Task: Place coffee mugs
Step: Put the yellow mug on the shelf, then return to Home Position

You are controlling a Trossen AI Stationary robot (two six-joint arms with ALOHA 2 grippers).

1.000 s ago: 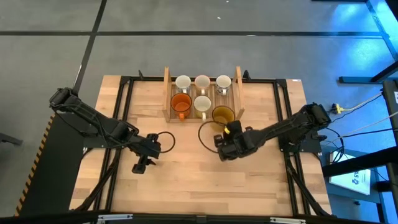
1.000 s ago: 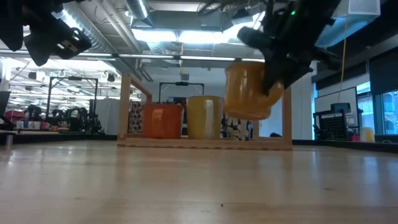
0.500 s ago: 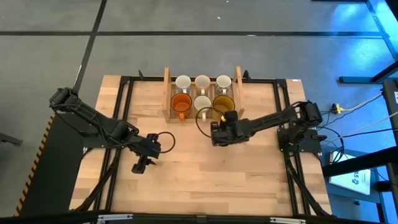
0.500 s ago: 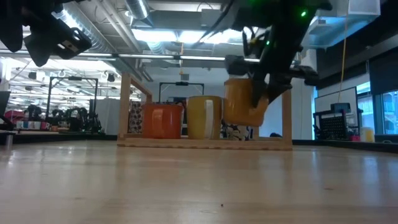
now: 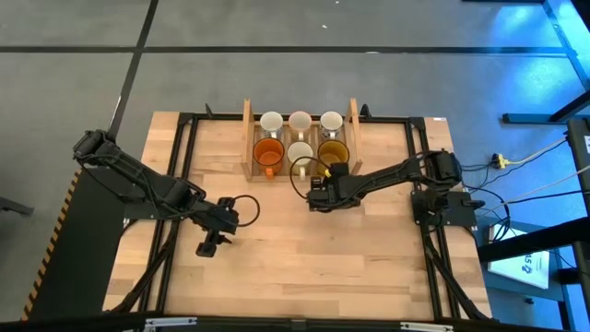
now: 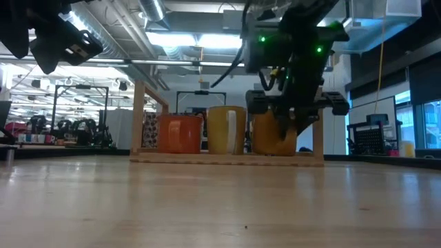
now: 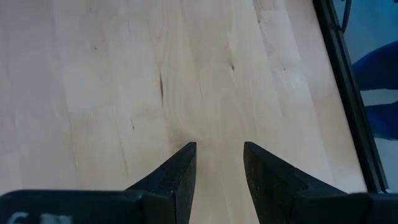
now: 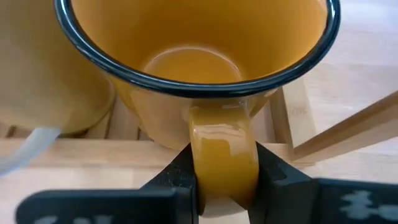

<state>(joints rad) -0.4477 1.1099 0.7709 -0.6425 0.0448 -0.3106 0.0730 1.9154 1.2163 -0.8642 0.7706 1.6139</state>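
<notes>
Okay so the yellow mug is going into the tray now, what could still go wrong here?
The right tool grips the amber mug by its handle alone, so it might tip or twist on release if its base isn't flat on the tray. It also sits tight between the cream mug and the tray's side rail, so pulling back could nudge either. The left tool waits open over the bare table.

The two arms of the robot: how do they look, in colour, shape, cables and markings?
Both arms are black, slim and jointed. The left gripper has two dark, wedge-shaped fingers that taper to the tips. The right gripper has similar dark fingers, with pale markings on its body. In the low view, small green lights glow on the right arm. A black cable loops beside each wrist.
</notes>
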